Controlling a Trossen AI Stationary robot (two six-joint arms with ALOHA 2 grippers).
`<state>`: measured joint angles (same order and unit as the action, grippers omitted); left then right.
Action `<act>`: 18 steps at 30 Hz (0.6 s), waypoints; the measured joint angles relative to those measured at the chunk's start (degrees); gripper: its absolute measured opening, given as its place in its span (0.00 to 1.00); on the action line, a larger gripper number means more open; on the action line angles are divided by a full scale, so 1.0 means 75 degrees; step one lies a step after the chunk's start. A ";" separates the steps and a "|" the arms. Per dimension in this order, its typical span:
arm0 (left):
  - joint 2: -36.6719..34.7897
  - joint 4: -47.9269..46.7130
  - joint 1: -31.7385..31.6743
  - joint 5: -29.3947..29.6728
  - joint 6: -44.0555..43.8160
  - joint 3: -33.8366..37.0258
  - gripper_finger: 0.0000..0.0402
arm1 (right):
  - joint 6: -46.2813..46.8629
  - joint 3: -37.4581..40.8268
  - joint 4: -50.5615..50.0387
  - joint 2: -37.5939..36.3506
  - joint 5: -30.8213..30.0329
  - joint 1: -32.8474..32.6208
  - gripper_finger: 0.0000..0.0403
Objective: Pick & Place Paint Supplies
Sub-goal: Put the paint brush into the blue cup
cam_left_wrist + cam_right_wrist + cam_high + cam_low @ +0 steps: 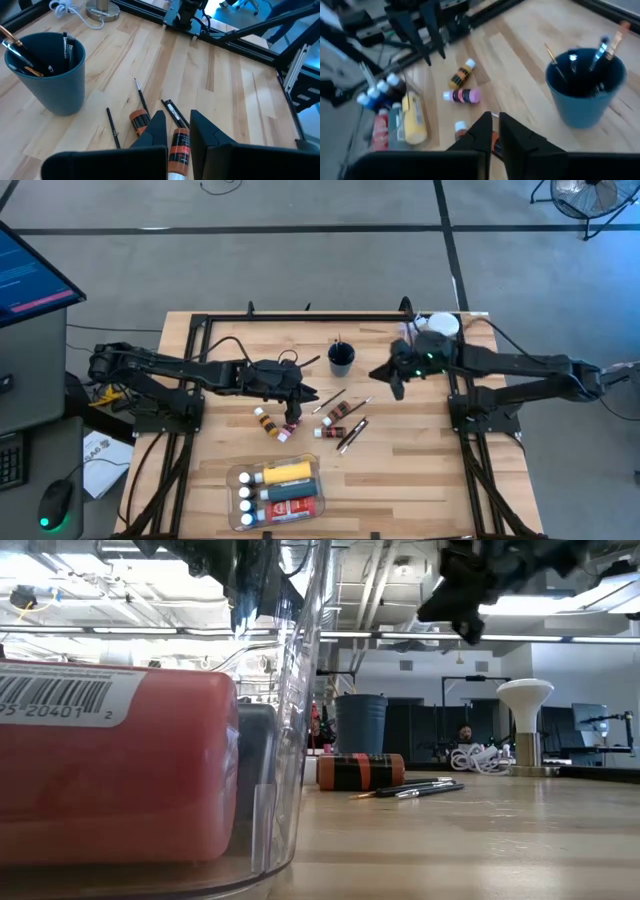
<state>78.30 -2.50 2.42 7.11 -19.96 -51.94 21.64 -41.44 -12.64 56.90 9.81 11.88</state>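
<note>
Several small paint tubes lie on their sides on the wooden table: an orange-black one (266, 423), a pink one (291, 420) and two brown-orange ones (336, 417) (177, 150). Thin dark brushes (352, 435) (141, 102) lie flat among them. A blue cup (340, 360) (585, 90) stands upright with brushes in it. A clear tray (232, 480) near the front edge holds a yellow bottle (287, 472) and other bottles. My left gripper (305, 398) (176, 117) hangs shut above the tubes. My right gripper (380, 376) (492, 122) hangs shut in the air, right of the cup.
A dark metal frame (300, 317) runs along the table's far edge and down both sides. A white-topped lamp (440, 325) stands at the far right corner. Bare wood lies between the tubes and the tray, and at the front right.
</note>
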 joint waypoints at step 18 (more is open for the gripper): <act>-0.0002 0.0007 -0.0447 0.0004 0.0088 0.0000 0.00 | 0.0104 0.2098 0.0213 -0.0479 -0.0094 -0.0452 0.01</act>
<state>78.29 -2.45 -0.93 7.14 -19.31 -51.94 22.42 -25.70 -11.04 53.31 9.10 8.49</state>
